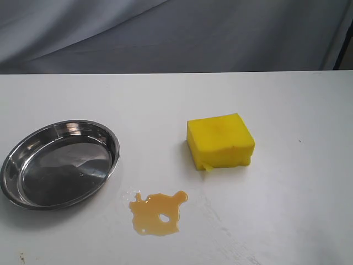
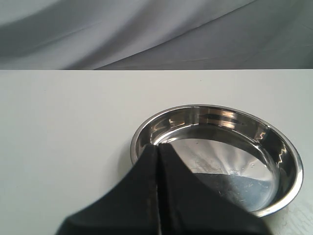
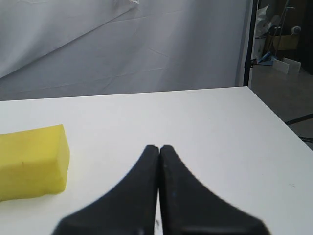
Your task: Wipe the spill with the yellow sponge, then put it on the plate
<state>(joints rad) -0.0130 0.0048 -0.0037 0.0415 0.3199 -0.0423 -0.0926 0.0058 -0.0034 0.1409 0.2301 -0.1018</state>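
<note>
Right gripper pinched shut on nothing, well above and to the right of the yellow sponge, not touching; the spill sits near the sponge, the plate farther off.

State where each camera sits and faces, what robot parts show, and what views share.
Exterior view: raised, looking down on the white table at the round stainless-steel plate, amber liquid spill and yellow foam sponge; no robot parts.
Left wrist view: low behind the shut left gripper, facing the plate.
Right wrist view: behind the shut right gripper, looking past the sponge.
Exterior shares the plate with left, sponge with right.
</note>
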